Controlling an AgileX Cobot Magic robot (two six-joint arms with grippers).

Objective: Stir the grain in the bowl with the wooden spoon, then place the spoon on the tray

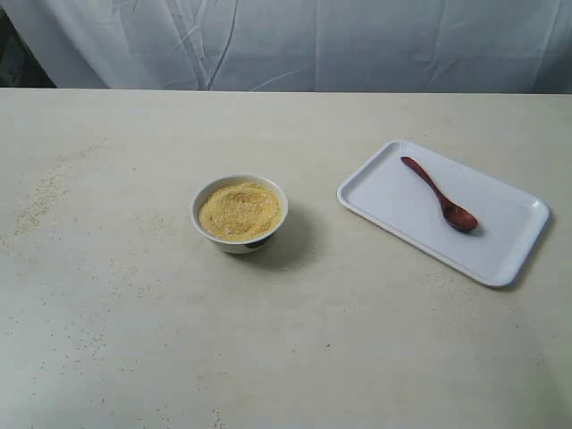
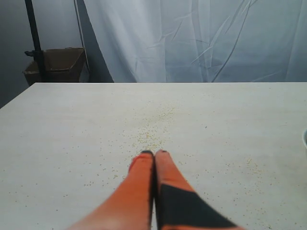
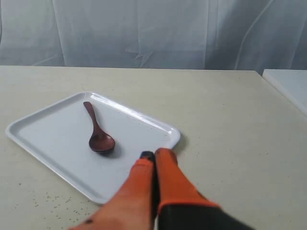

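One wooden spoon, slim, glossy and reddish-brown, is lying diagonally inside the flat white tray with its low rim and rounded corners. Well apart from it, the round white bowl is sitting heaped with fine sandy-yellow grain. Loose granules are speckling the matte beige surface. I am holding my orange left fingers pressed together over that speckled surface, and my right fingers pressed together near the tray's rim.

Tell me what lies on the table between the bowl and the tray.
Nothing stands there. In the exterior view, the stretch of table between the bowl and the tray is bare.
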